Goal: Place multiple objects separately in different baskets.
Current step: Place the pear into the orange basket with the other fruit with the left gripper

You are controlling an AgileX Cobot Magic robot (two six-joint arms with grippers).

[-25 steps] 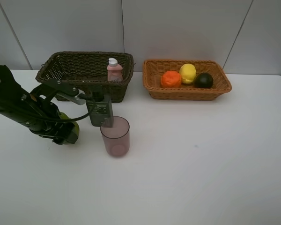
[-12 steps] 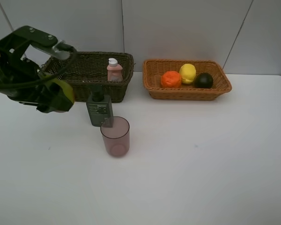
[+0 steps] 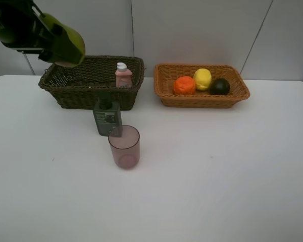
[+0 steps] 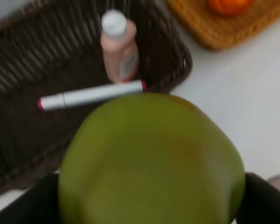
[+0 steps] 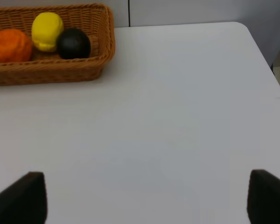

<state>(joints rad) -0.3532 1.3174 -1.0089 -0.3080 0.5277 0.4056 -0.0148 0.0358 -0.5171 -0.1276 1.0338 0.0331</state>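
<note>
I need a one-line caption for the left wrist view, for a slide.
The held pear fills the foreground; behind it, the dark basket contains a marker and a pink bottle.

the dark brown-green basket (image 3: 73, 98) is woven of rough, matt wicker; the light orange-tan basket (image 3: 202, 101) is woven of wicker with a faint sheen. the pear (image 4: 149, 158) is smooth-skinned and matt. the pink cup (image 3: 124, 148) is formed of translucent plastic. the table (image 3: 217, 176) is finished smooth and matt.

Green pear (image 3: 66, 44) held above dark basket (image 3: 86, 97); orange (image 3: 184, 84), lemon (image 3: 202, 78) in tan basket (image 3: 202, 101).
</note>
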